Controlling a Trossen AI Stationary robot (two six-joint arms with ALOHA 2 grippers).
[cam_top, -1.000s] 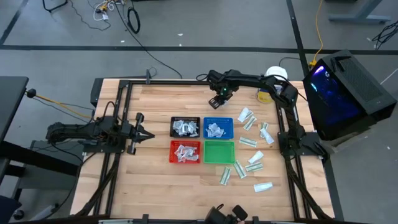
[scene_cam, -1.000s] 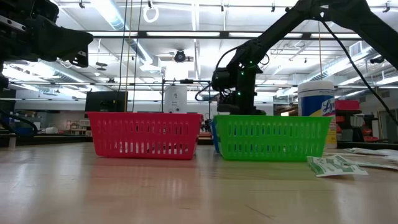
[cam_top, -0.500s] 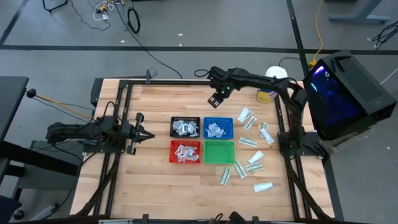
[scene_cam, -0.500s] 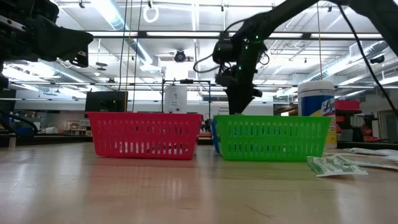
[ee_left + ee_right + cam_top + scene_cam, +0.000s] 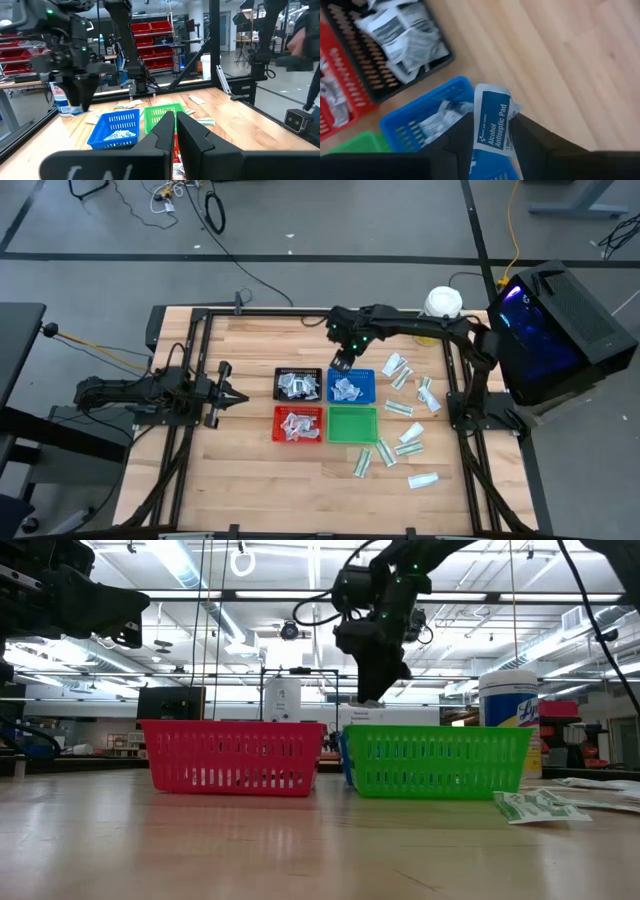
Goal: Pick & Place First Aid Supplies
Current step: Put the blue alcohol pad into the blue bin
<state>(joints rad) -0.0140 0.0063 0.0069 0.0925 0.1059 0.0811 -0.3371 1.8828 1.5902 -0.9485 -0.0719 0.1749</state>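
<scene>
My right gripper (image 5: 490,131) is pinching a white-and-blue packet (image 5: 493,122); print reads "Alcohol Antiseptic Pad". It hangs over the far edge of the blue tray (image 5: 351,386), by the gap to the black tray (image 5: 298,384). A second ago it was farther back over bare wood near the far frame rail; it has since come toward the trays. Left gripper (image 5: 224,394) is pressed shut, parked left of the trays, unchanged. Loose packets (image 5: 401,448) lie right of the trays; green tray (image 5: 352,424) is empty. Open wood on the left.
</scene>
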